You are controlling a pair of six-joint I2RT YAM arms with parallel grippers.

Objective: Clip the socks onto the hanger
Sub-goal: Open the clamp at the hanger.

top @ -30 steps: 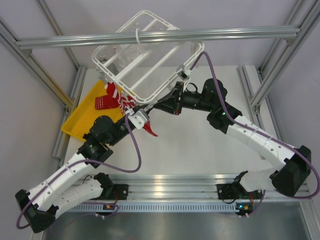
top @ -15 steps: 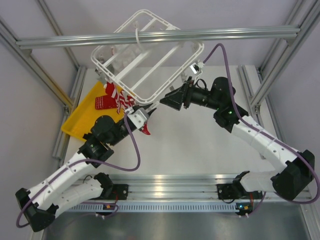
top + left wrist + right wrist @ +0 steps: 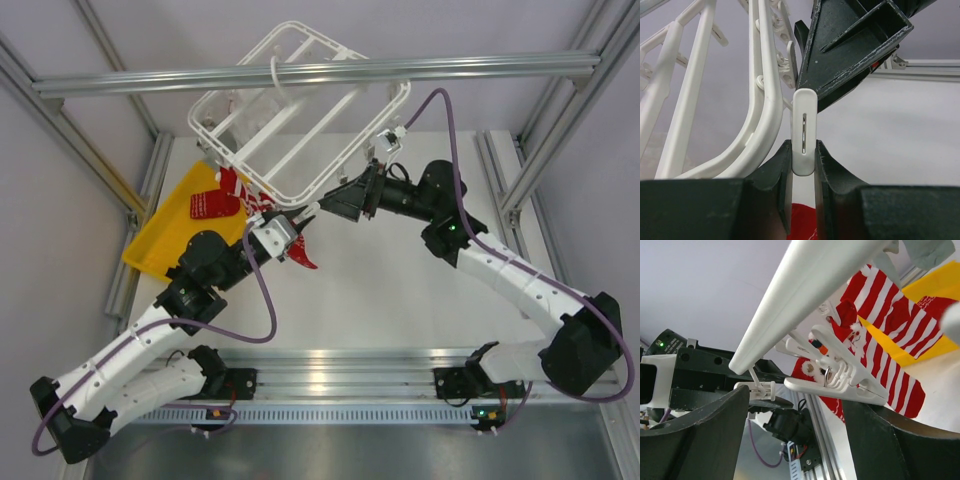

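Note:
The white hanger [image 3: 300, 110] hangs tilted from the grey beam, its bar [image 3: 810, 285] crossing the right wrist view. My left gripper [image 3: 298, 222] [image 3: 803, 150] is shut on a small white clip [image 3: 804, 130] at the hanger's near edge. A red sock [image 3: 304, 254] [image 3: 802, 222] shows deeper between its fingers and hangs below it. My right gripper [image 3: 332, 205] [image 3: 796, 400] stands open just right of that clip, holding nothing. Another clip [image 3: 850, 380] lies above its fingers. A red-and-white striped sock [image 3: 890, 325] [image 3: 240, 190] hangs from the hanger's left side.
A yellow tray [image 3: 160, 240] sits at the left with a red sock [image 3: 210, 206] on it. A grey beam [image 3: 320, 75] crosses above the hanger. Upright grey posts [image 3: 135, 200] stand at both table sides.
My right gripper has opened and let go near the clip, backing off slightly to the right. The left gripper stays at the clip with the red sock hanging below.

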